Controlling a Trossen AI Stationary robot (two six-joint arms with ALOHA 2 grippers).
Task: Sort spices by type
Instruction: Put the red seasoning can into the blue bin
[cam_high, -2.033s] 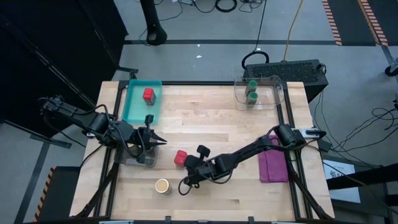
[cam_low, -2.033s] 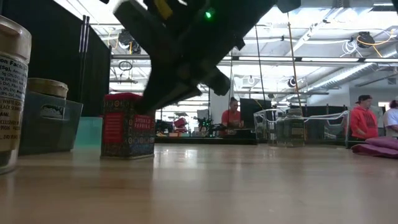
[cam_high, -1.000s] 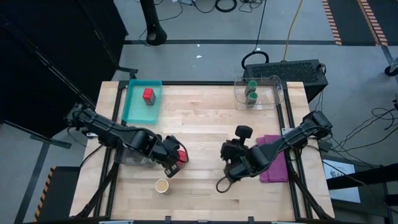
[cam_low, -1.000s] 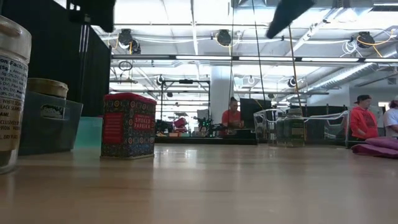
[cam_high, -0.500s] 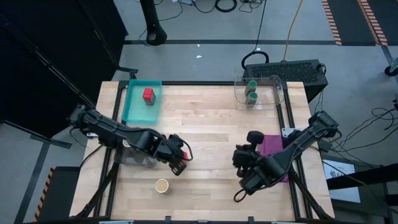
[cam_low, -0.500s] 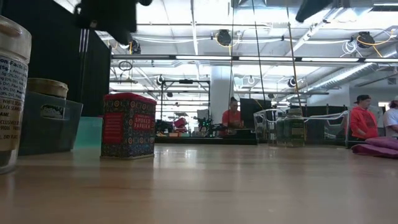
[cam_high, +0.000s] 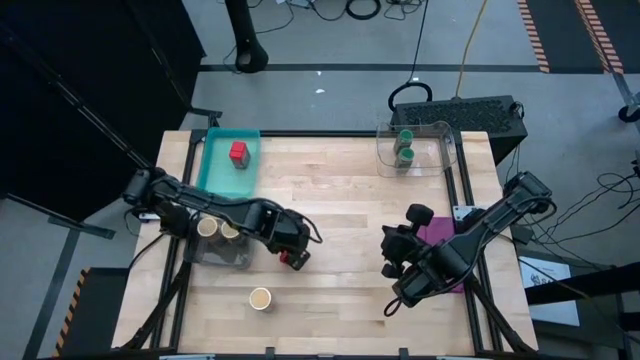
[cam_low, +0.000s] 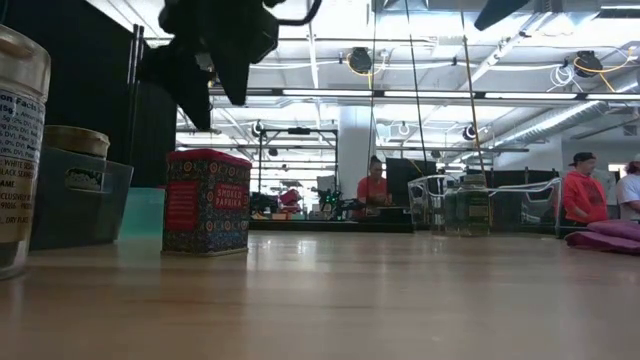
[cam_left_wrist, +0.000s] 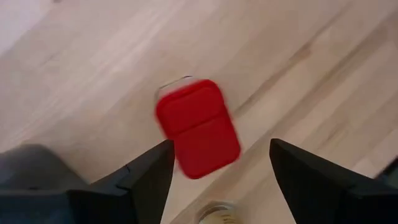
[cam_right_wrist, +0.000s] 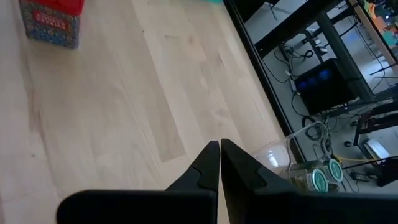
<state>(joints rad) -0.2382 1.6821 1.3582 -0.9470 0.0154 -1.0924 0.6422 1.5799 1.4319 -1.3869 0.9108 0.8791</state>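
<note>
A: How far along is the sorting?

B: Partly done, I'd judge. One red tin (cam_high: 238, 152) sits in the teal tray (cam_high: 213, 172) at the far left. Two green-lidded jars (cam_high: 404, 147) share the clear bin (cam_high: 440, 140) at the far right. Two tan jars (cam_high: 217, 229) stand in the grey bin (cam_high: 222, 256) at the left edge.

A: What's left?

B: A second red tin (cam_high: 297, 259) stands loose on the table (cam_high: 340, 195), left of centre, and a third tan jar (cam_high: 260, 297) stands nearer, also loose. Both need to join their kinds.

A: And the left gripper (cam_left_wrist: 216, 169)?

B: It hovers directly over the loose red tin, fingers spread wider than the tin, touching nothing. It looks lined up for a descent.

A: The right gripper (cam_right_wrist: 219, 149)?

B: Its fingers are pressed together, empty. It sits on the right side, beside the purple cloth (cam_high: 436, 234), well apart from the spices.
</note>
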